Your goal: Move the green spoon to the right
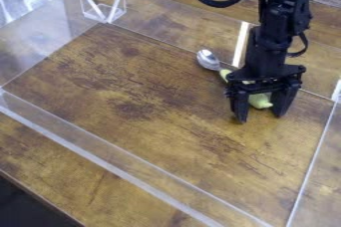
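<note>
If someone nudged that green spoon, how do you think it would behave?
The green spoon would probably move as one stiff piece, since it looks solid rather than floppy. Its thick, rounded handle might let it rock or roll a little. The wider, shiny metal bowl at the other end would likely keep it from rolling far.
</note>
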Available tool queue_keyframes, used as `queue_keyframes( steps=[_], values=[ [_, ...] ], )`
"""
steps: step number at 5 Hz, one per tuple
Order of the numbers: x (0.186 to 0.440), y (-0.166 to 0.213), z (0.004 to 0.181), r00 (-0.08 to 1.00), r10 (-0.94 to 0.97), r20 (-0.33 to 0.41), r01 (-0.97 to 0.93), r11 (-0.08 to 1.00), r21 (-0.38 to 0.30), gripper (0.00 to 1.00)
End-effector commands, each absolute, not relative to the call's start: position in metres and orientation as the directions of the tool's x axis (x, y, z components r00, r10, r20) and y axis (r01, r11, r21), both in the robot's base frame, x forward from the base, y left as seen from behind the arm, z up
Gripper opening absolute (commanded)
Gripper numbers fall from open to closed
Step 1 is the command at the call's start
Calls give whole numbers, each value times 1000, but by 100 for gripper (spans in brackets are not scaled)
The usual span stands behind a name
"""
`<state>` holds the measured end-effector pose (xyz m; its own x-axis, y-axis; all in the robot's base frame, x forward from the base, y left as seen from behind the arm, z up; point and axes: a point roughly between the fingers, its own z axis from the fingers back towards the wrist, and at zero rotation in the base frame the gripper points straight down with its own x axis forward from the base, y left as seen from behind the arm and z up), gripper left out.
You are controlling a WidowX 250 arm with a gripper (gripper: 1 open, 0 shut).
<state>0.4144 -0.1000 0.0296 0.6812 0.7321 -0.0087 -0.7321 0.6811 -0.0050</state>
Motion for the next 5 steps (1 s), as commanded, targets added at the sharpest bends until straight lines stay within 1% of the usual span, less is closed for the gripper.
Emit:
queue_keyframes(
  steps=[1,2,5],
  values=[
    [416,-88,59,631,775,21,-774,632,-45,0],
    [410,-89,69,607,795,14,-794,607,-43,100],
    [395,-115,72,583,812,-7,-812,583,-39,100]
  ],
)
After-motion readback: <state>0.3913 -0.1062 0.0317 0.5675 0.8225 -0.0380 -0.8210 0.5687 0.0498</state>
